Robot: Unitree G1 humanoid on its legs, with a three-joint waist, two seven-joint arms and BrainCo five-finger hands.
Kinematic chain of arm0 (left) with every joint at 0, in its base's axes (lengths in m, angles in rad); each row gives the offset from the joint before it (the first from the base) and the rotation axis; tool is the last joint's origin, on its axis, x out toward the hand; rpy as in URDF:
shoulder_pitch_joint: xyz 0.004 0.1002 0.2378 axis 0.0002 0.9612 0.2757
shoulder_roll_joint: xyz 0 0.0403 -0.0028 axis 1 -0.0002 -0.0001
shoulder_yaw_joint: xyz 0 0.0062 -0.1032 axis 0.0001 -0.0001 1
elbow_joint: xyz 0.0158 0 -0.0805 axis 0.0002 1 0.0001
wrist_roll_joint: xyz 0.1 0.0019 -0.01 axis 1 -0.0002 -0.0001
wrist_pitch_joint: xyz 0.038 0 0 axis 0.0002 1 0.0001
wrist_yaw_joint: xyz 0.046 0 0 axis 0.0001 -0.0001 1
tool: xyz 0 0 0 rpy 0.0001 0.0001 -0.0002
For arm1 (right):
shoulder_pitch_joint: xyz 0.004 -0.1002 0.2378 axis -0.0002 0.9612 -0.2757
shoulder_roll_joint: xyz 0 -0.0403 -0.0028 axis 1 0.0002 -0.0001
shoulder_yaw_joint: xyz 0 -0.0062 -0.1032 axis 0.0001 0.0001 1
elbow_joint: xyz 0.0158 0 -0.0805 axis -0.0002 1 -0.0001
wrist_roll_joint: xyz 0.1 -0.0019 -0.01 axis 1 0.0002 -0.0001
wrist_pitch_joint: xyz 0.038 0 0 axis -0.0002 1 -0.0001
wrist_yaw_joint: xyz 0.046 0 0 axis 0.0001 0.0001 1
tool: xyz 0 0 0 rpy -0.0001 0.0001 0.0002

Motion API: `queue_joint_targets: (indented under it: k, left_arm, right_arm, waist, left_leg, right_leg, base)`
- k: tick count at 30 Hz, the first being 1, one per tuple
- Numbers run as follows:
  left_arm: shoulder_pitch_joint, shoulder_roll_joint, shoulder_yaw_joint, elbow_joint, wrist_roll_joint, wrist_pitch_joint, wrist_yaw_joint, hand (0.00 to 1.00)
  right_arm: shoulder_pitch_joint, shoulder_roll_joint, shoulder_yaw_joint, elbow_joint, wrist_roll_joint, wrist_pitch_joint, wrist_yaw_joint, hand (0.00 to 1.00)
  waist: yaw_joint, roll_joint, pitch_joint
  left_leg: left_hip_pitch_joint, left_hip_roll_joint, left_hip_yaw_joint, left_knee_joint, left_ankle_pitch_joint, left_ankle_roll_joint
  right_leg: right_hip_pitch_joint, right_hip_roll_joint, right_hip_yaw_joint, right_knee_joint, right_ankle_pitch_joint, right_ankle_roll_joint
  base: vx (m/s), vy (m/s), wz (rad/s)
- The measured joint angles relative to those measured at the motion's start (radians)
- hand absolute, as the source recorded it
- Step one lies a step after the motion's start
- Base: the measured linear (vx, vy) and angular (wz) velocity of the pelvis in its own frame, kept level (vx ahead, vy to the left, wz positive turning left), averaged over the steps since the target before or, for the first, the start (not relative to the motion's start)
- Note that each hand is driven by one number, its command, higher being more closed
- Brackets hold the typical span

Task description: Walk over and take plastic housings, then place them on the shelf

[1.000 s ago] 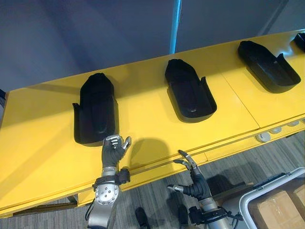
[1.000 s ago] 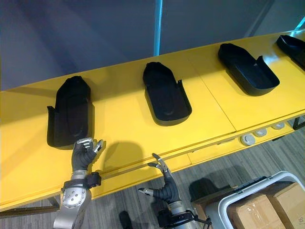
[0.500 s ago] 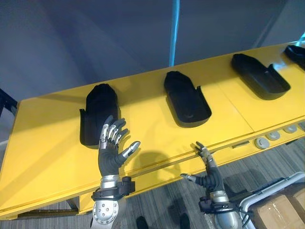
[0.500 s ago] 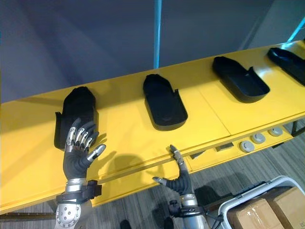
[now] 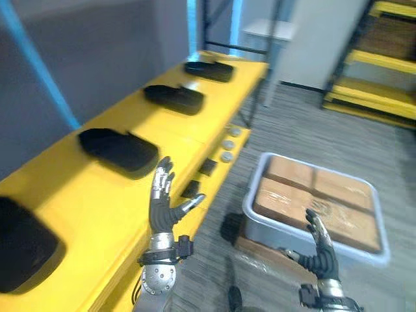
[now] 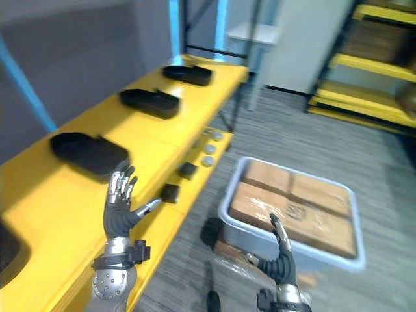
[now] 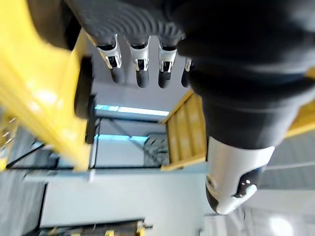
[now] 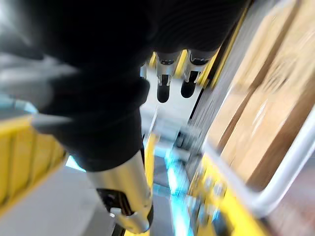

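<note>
Several black plastic housings lie in a row on the long yellow shelf (image 5: 97, 195): one at the near left edge (image 5: 23, 250), one (image 5: 117, 149) further on, another (image 5: 174, 99) beyond it, and a far one (image 5: 208, 69). My left hand (image 5: 162, 205) is raised above the shelf's front edge, fingers straight and spread, holding nothing. Down at the lower right, my right hand (image 5: 318, 250) hovers over the floor in front of a crate, open and empty. Both wrist views show straight fingers (image 7: 140, 66) (image 8: 165, 83) with nothing in them.
A grey crate (image 5: 260, 211) with wrapped brown boxes (image 5: 318, 201) stands on the floor to the right of the shelf. Round grey pieces and dark blocks (image 5: 224, 146) sit on a lower yellow shelf beneath the top. Yellow racking (image 5: 380, 65) stands at the far right, a pale cabinet (image 5: 270, 36) at the back.
The camera has swung sharply right, so the shelf now runs away along the left. My left hand went from curled by the near housing to open and raised.
</note>
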Motion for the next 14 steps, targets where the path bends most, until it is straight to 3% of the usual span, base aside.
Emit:
queue_joint_targets:
  k: [2,3,4,5,7,9,10,11,13,14]
  left_arm:
    - [0.006,0.000,0.022,0.017,-0.001,0.000,0.008,0.00]
    - [0.013,0.001,0.037,0.032,-0.001,0.003,0.010,0.00]
    - [0.025,-0.005,0.070,0.048,-0.001,0.005,0.016,0.00]
    - [0.029,-0.032,0.085,0.082,-0.001,0.018,0.016,0.00]
    - [0.034,-0.062,0.130,0.120,-0.002,0.021,0.019,0.00]
    - [0.009,-0.059,0.162,0.208,-0.003,0.021,0.022,0.00]
    - [-0.002,-0.059,0.169,0.245,-0.003,0.022,0.023,0.00]
    - [-0.031,-0.055,0.174,0.372,-0.005,0.022,0.026,0.00]
    - [-0.061,-0.036,0.173,0.567,-0.036,0.030,0.022,0.00]
    - [-0.076,-0.022,0.173,0.672,-0.061,0.044,0.015,0.00]
  right_arm:
    - [0.006,0.000,-0.004,0.020,-0.019,0.008,-0.006,0.00]
    - [0.015,0.002,-0.005,0.023,-0.030,0.014,-0.006,0.00]
    - [0.008,-0.004,-0.014,0.027,-0.034,0.016,-0.006,0.00]
    - [-0.008,-0.022,-0.036,0.038,-0.034,0.029,-0.006,0.00]
    - [-0.034,-0.044,-0.059,0.043,-0.033,0.035,-0.007,0.00]
    - [-0.045,-0.052,-0.079,0.048,-0.028,0.033,-0.013,0.00]
    - [-0.047,-0.057,-0.087,0.067,-0.027,0.030,-0.015,0.00]
    - [-0.069,-0.057,-0.118,0.169,-0.023,0.022,-0.021,0.00]
    - [-0.111,-0.056,-0.143,0.382,0.014,0.026,-0.023,0.00]
    - [-0.141,-0.053,-0.152,0.498,0.049,0.034,-0.026,0.00]
  waist:
    - [0.006,0.000,-0.010]
    - [0.015,-0.019,-0.031]
    - [0.030,-0.038,-0.053]
    - [0.029,-0.008,-0.049]
    - [0.036,0.024,-0.057]
    - [0.035,0.022,-0.057]
    - [0.030,0.022,-0.057]
    - [0.028,0.027,-0.063]
    - [0.028,0.025,-0.075]
    - [0.027,0.026,-0.077]
  left_leg:
    - [-0.003,0.021,0.035,-0.002,0.008,-0.018]
    - [-0.012,0.025,0.055,0.000,0.009,-0.036]
    - [-0.051,0.024,0.076,0.024,0.009,-0.058]
    - [-0.070,0.037,0.039,0.025,0.012,-0.057]
    - [-0.055,0.049,-0.082,0.002,0.023,-0.056]
    - [-0.051,0.019,-0.252,-0.021,0.009,-0.078]
    - [-0.051,0.004,-0.282,-0.034,0.010,-0.078]
    - [-0.044,-0.020,-0.287,-0.081,0.039,-0.066]
    - [-0.012,-0.024,-0.280,-0.133,0.058,-0.096]
    - [-0.007,-0.029,-0.273,-0.151,0.068,-0.095]
  right_leg:
    - [0.081,-0.020,0.018,-0.023,-0.053,0.070]
    - [0.136,-0.023,0.030,-0.108,-0.079,0.113]
    - [0.177,0.009,0.076,-0.308,-0.126,0.078]
    - [0.174,0.048,0.097,-0.347,-0.087,0.062]
    - [0.176,0.125,0.170,-0.398,-0.041,0.022]
    - [0.178,0.145,0.202,-0.400,-0.036,0.014]
    - [0.178,0.147,0.206,-0.400,-0.036,0.013]
    - [0.179,0.151,0.220,-0.400,-0.036,0.013]
    - [0.187,0.153,0.232,-0.434,-0.019,0.017]
    - [0.192,0.150,0.235,-0.457,-0.005,0.021]
  base:
    - [-0.10,-0.185,-0.81]
    - [-0.11,-0.384,-1.16]
    - [-0.08,-0.359,-1.15]
    - [-0.05,-0.330,-1.12]
    - [0.04,-0.159,-1.11]
    - [0.01,-0.128,-0.82]
    - [-0.01,-0.068,-0.51]
    - [0.01,-0.011,-0.29]
    - [0.03,0.019,-0.26]
    - [0.03,0.028,-0.15]
